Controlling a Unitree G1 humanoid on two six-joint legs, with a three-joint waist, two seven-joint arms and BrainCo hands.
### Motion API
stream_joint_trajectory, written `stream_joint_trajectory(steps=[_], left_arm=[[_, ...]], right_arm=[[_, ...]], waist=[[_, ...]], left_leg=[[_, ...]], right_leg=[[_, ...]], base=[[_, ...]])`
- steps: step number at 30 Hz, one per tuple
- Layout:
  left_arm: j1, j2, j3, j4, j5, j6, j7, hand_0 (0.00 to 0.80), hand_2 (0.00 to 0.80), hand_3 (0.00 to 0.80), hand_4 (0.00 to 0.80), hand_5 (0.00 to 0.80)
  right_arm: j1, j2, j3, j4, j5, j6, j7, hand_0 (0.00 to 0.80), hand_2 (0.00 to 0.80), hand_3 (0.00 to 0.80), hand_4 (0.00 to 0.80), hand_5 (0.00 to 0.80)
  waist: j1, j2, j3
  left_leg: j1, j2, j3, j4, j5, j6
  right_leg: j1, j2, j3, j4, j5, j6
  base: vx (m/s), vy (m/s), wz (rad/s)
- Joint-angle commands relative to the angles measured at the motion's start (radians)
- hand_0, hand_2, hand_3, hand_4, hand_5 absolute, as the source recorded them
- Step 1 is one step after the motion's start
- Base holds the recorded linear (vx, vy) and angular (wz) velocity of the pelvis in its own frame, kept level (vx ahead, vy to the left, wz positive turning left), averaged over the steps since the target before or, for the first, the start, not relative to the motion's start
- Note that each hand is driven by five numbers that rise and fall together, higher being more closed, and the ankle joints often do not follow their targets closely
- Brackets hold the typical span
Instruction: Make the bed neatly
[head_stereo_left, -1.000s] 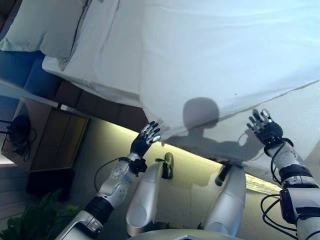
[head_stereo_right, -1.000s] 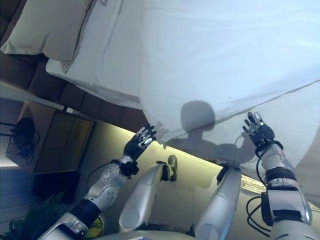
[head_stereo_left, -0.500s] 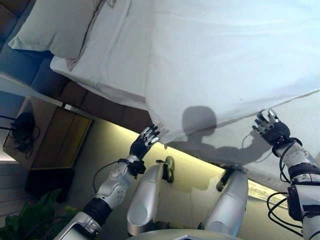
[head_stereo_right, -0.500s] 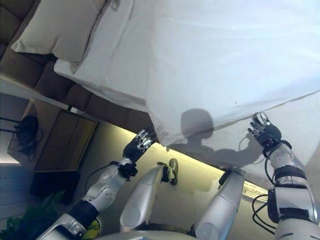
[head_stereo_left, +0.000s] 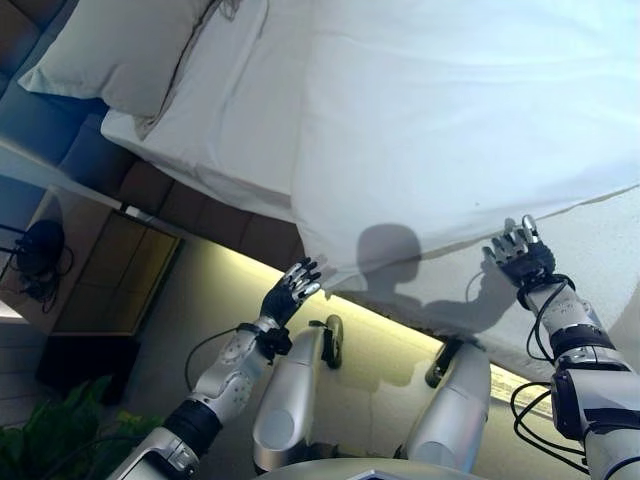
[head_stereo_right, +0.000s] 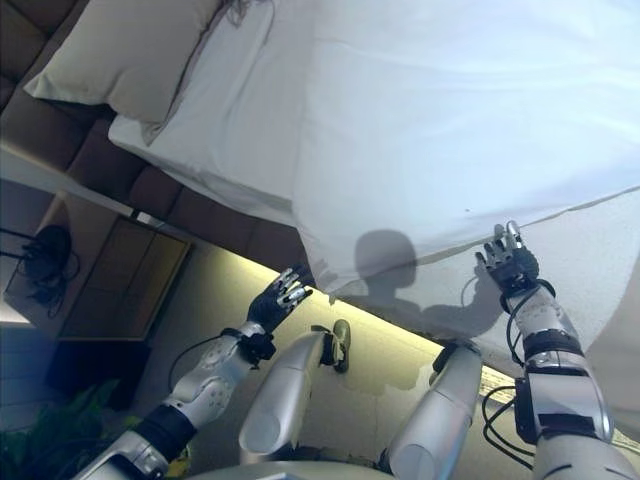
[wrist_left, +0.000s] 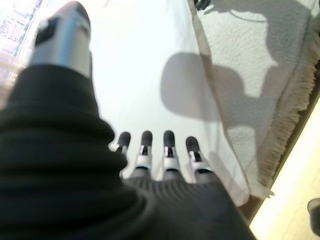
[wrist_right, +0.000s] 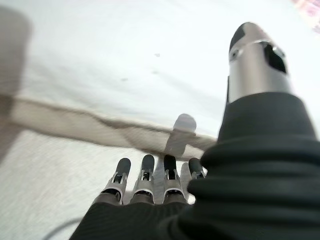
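- Left eye view: no writing is readable. The white duvet (head_stereo_left: 450, 110) lies across the bed, its near corner hanging at about 6 o'clock over a paler textured blanket (head_stereo_left: 600, 240). A pillow (head_stereo_left: 110, 50) sits at 10 o'clock. The left hand (head_stereo_left: 290, 292) hovers with fingers spread just below the duvet corner; the right hand (head_stereo_left: 520, 255) is spread at the duvet's edge, at 3 o'clock.
- Right eye view: a dark padded bed base (head_stereo_right: 190, 210) runs under the mattress; a lit strip glows on the floor (head_stereo_right: 210, 300), and a wooden nightstand (head_stereo_right: 120, 285) stands at 8 o'clock.
- Left wrist view: straight fingers (wrist_left: 167, 150) point over the white duvet beside the fringed blanket edge.
- Right wrist view: straight fingers (wrist_right: 145, 175) reach toward the duvet's hem.
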Motion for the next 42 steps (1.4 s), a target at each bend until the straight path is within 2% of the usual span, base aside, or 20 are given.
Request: stream_joint_trajectory(steps=[1,7,11,17,18,19,20,27,33,38,42], left_arm=[[0.008,-0.023,-0.007,-0.058,0.002,-0.018,0.008,0.0,0.0,0.0,0.0,0.0],[0.024,-0.027,-0.017,-0.024,-0.033,-0.033,-0.019,0.0,0.0,0.0,0.0,0.0],[0.021,-0.031,-0.024,-0.003,-0.049,-0.06,-0.035,0.0,0.0,0.0,0.0,0.0],[0.007,-0.035,-0.023,-0.003,-0.052,-0.074,-0.038,0.0,0.0,0.0,0.0,0.0],[0.002,-0.038,-0.024,-0.002,-0.053,-0.081,-0.036,0.0,0.0,0.0,0.0,0.0],[-0.001,-0.038,-0.025,-0.005,-0.055,-0.084,-0.032,0.0,0.0,0.0,0.0,0.0],[-0.004,-0.039,-0.026,-0.009,-0.056,-0.089,-0.029,0.0,0.0,0.0,0.0,0.0],[-0.007,-0.044,-0.02,-0.005,-0.06,-0.113,-0.03,0.0,0.0,0.0,0.0,0.0],[-0.002,-0.042,-0.013,-0.014,-0.061,-0.102,-0.028,0.0,0.0,0.0,0.0,0.0],[0.01,-0.035,-0.009,-0.031,-0.056,-0.094,-0.032,0.0,0.0,0.0,0.0,0.0],[0.009,-0.03,0.001,-0.033,-0.032,-0.079,-0.001,0.0,0.0,0.0,0.0,0.0]], right_arm=[[-0.056,-0.063,-0.05,-0.03,0.134,0.003,0.009,0.0,0.0,0.0,0.0,0.0],[-0.091,-0.121,-0.093,-0.019,0.205,0.069,-0.021,0.0,0.0,0.0,0.0,0.0],[-0.117,-0.146,-0.094,0.011,0.22,0.08,-0.055,0.0,0.0,0.0,0.0,0.0],[-0.127,-0.138,-0.072,0.015,0.217,0.089,-0.044,0.0,0.0,0.0,0.0,0.0],[-0.129,-0.135,-0.068,0.015,0.209,0.093,-0.034,0.267,0.267,0.267,0.267,0.267],[-0.129,-0.131,-0.064,0.014,0.205,0.092,-0.028,0.624,0.624,0.624,0.624,0.624],[-0.133,-0.125,-0.06,0.013,0.2,0.089,-0.026,0.8,0.8,0.8,0.8,0.8],[-0.155,-0.12,-0.044,0.019,0.214,0.078,-0.036,0.8,0.8,0.8,0.8,0.8],[-0.155,-0.145,-0.053,0.015,0.226,0.099,0.009,0.8,0.8,0.8,0.8,0.8],[-0.145,-0.142,-0.045,-0.011,0.126,0.115,0.063,0.8,0.8,0.8,0.8,0.8],[-0.137,-0.1,0.003,-0.106,-0.036,0.075,0.124,0.8,0.8,0.8,0.8,0.8]], waist=[[0.01,0.022,-0.017],[0.001,0.048,-0.021],[0.002,0.062,-0.022],[0.006,0.065,-0.02],[0.005,0.066,-0.019],[0.005,0.067,-0.018],[0.005,0.068,-0.017],[0.008,0.073,-0.007],[0.005,0.074,-0.012],[0.005,0.066,-0.026],[0.013,0.042,-0.047]], left_leg=[[-0.001,0.057,-0.009,0.052,-0.02,0.026],[0.009,0.047,0.004,0.047,-0.002,0.024],[0.004,0.044,0.008,0.034,0.006,0.025],[0.0,0.049,0.011,0.014,0.016,0.023],[-0.004,0.051,0.012,0.011,0.019,0.021],[-0.007,0.052,0.013,0.009,0.021,0.021],[-0.011,0.052,0.014,0.006,0.024,0.021],[-0.011,0.057,0.017,-0.02,0.04,0.017],[0.002,0.056,0.02,-0.038,0.049,0.013],[0.046,0.059,0.024,-0.073,0.052,0.012],[0.111,0.054,0.018,-0.117,0.055,0.01]], right_leg=[[0.004,-0.005,0.043,-0.169,0.311,0.093],[-0.014,-0.014,0.065,-0.144,0.313,0.095],[-0.024,-0.014,0.071,-0.146,0.308,0.093],[-0.033,-0.019,0.067,-0.158,0.312,0.091],[-0.037,-0.019,0.069,-0.16,0.312,0.091],[-0.04,-0.019,0.07,-0.162,0.312,0.092],[-0.045,-0.017,0.071,-0.164,0.313,0.092],[-0.049,-0.024,0.064,-0.187,0.327,0.093],[-0.039,-0.027,0.063,-0.202,0.335,0.095],[0.001,-0.029,0.048,-0.242,0.34,0.1],[0.077,-0.04,0.015,-0.303,0.357,0.101]], base=[[0.103,0.103,-0.04],[0.057,0.089,0.0],[-0.024,0.043,0.13],[-0.039,0.006,-0.03],[-0.04,0.013,0.14],[-0.053,0.018,0.11],[-0.05,0.012,0.06],[-0.042,0.01,0.02],[-0.009,0.014,0.01],[0.0,0.0,0.0],[0.013,-0.041,-0.01]])
